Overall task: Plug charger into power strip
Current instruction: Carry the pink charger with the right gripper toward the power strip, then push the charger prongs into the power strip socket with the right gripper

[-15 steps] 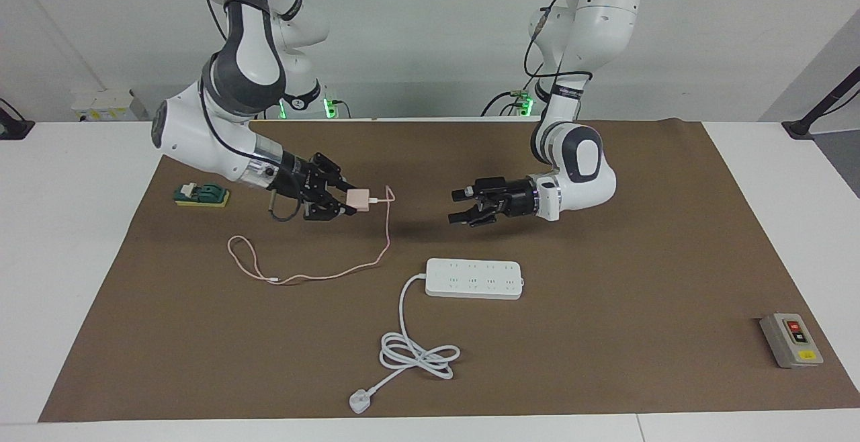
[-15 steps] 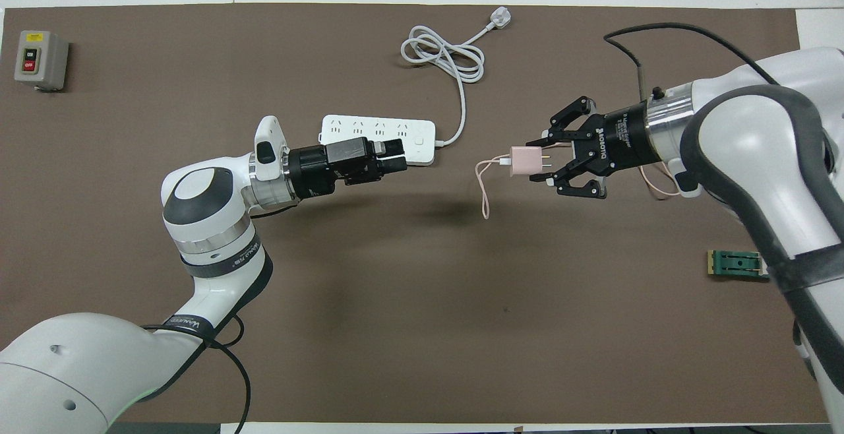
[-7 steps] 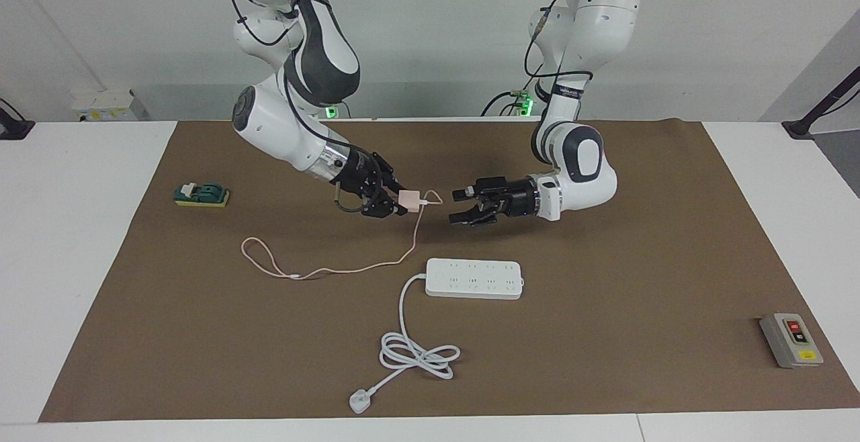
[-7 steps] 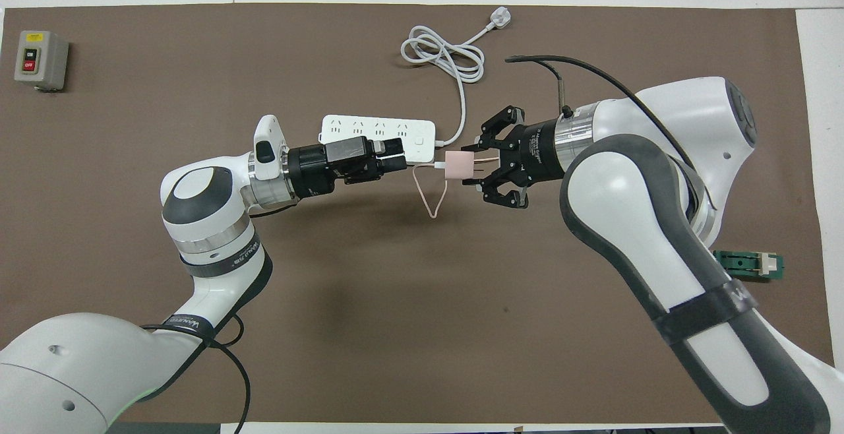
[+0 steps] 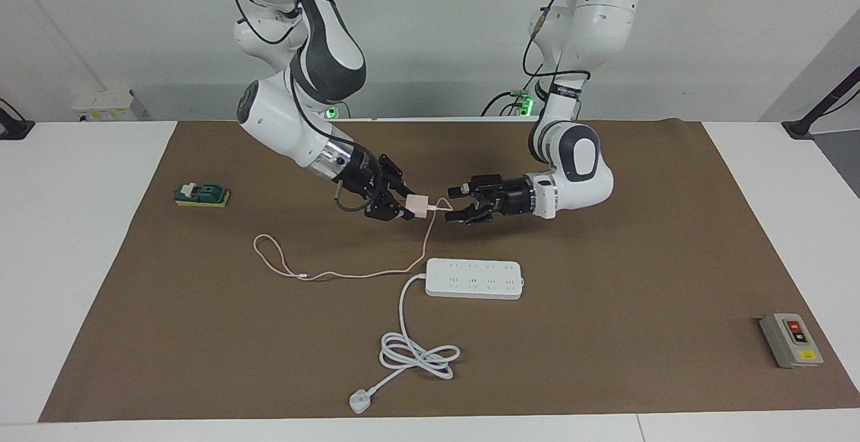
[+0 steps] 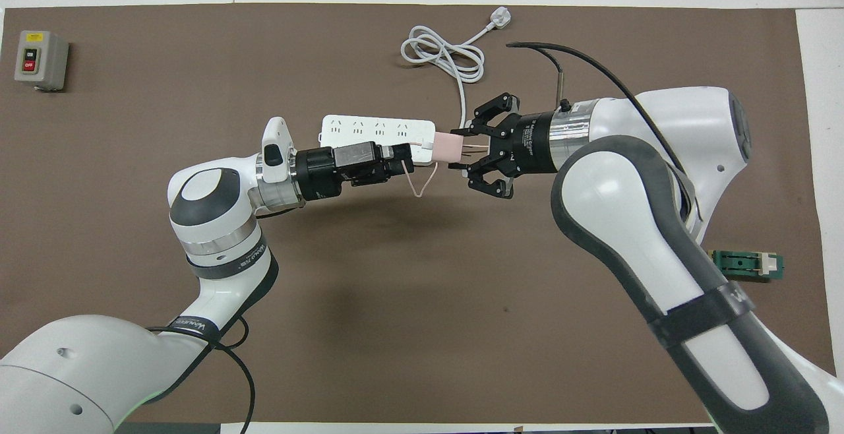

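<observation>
Facing view: my right gripper (image 5: 408, 211) pinches the charger (image 5: 418, 206) in the air over the mat, close to the strip (image 5: 474, 278). My left gripper (image 5: 462, 205), fingers spread, sits just beside it — a handover, I judge. Next, my left must close on the cube.

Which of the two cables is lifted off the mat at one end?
The thin pink cable: it rises to the charger held by the right gripper. The thick white cord lies flat, coiled beside the power strip.
</observation>
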Controlling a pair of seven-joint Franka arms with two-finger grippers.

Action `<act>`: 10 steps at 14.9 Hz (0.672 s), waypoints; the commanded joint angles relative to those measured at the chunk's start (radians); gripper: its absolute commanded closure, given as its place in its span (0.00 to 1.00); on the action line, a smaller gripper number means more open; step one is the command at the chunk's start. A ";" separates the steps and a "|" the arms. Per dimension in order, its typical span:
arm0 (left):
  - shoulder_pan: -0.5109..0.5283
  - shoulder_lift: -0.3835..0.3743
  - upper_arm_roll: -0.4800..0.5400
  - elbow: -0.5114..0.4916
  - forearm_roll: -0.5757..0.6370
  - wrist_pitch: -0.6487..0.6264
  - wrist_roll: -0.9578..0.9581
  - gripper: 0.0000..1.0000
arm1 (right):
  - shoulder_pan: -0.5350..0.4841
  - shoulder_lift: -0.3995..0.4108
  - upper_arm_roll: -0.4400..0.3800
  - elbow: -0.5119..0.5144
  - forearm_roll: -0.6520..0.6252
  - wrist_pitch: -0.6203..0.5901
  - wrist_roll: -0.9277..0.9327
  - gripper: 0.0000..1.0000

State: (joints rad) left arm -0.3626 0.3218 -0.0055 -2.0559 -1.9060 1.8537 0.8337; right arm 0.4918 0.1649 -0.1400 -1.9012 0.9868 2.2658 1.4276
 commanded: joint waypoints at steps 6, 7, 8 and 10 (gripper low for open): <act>-0.030 -0.010 0.010 -0.009 -0.019 0.021 0.021 0.00 | 0.060 -0.011 0.000 -0.021 0.069 0.074 -0.006 1.00; -0.029 -0.012 0.010 -0.010 -0.019 0.015 0.021 0.00 | 0.062 -0.011 0.000 -0.021 0.069 0.075 -0.006 1.00; -0.029 -0.012 0.010 -0.010 -0.019 0.015 0.022 0.00 | 0.060 -0.013 0.000 -0.022 0.069 0.075 -0.006 1.00; -0.032 -0.013 0.010 -0.009 -0.019 0.016 0.031 0.00 | 0.060 -0.013 0.000 -0.022 0.069 0.078 -0.006 1.00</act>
State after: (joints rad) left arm -0.3809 0.3217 -0.0042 -2.0554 -1.9063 1.8645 0.8422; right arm 0.5564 0.1659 -0.1417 -1.9086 1.0347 2.3359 1.4276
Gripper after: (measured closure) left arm 0.000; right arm 0.520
